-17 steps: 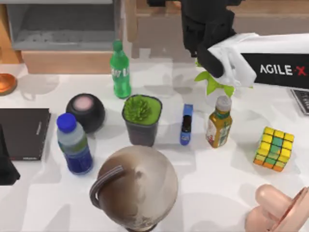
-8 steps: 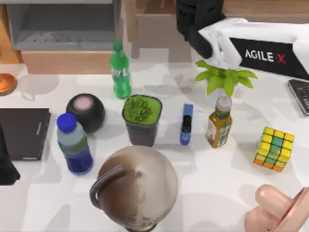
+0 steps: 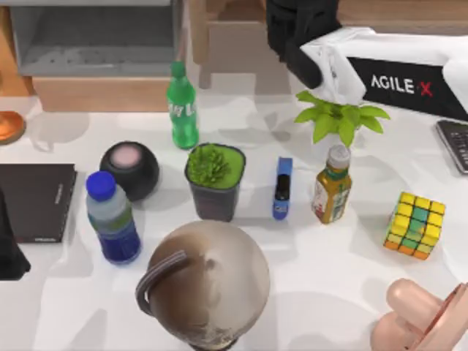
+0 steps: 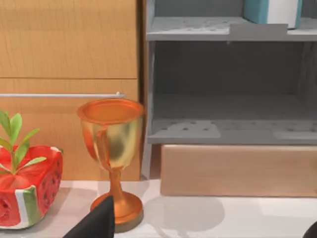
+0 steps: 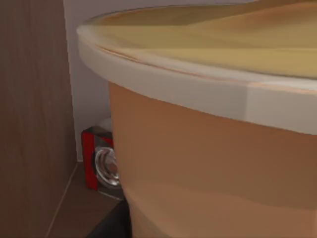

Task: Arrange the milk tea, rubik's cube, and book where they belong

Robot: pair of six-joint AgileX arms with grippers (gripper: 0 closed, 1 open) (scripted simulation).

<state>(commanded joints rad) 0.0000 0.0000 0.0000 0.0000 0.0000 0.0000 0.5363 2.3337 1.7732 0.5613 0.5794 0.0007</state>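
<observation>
Top view shows the white surface (image 3: 344,285) crowded with clutter. Largest of the task's things, the teal book (image 4: 270,11) stands on the grey shelf (image 4: 228,29), stiff and heavy-looking, best pinched across its covers. Next, the milk tea cup (image 5: 213,144) looms before the right wrist camera inside a wooden nook; whether the right end effector (image 3: 296,33), reaching past the surface's far edge, clamps it I cannot tell. Smallest, the rubik's cube (image 3: 415,224) sits near the right edge: light, rigid, flat-sided, easy to squeeze on opposite faces. The left arm waits at the left edge.
</observation>
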